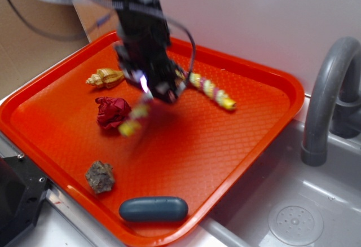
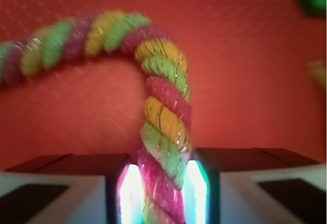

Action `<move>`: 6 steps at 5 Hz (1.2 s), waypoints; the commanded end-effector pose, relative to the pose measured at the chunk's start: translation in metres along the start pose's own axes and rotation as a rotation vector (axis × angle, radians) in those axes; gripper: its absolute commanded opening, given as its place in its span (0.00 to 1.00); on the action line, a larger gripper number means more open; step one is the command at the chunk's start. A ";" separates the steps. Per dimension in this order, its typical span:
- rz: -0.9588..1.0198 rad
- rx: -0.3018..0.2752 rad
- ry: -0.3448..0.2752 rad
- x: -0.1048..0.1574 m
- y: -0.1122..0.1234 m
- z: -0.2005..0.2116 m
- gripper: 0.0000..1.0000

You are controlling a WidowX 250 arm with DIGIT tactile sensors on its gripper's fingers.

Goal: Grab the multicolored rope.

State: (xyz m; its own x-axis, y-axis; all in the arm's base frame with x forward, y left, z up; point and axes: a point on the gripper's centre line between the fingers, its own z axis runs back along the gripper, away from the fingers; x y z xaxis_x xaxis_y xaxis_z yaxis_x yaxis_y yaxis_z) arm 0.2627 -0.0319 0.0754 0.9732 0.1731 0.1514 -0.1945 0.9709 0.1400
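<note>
The multicolored rope [image 1: 213,91] is a thick twisted cord of yellow, magenta and pale green strands. It hangs over the orange tray [image 1: 248,134], with one end out to the right and the other [image 1: 133,120] dangling lower left. My gripper [image 1: 153,86] is shut on its middle. In the wrist view the rope [image 2: 163,116] runs up from between my glowing pads [image 2: 132,191] and bends left. My gripper [image 2: 162,193] pinches it on both sides.
A tan seashell [image 1: 105,78] lies at the tray's back left and a dark-red crumpled paper ball [image 1: 111,111] beside it. A brown rock [image 1: 100,176] and a blue-grey oval [image 1: 153,208] sit near the front edge. A grey faucet [image 1: 327,95] and sink stand right.
</note>
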 end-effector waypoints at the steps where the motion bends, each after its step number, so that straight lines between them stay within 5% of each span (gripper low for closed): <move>1: -0.047 0.003 -0.061 0.010 0.005 0.088 0.00; 5: -0.125 -0.062 -0.151 -0.039 0.064 0.218 0.00; 6: -0.141 -0.050 -0.096 -0.038 0.065 0.223 0.00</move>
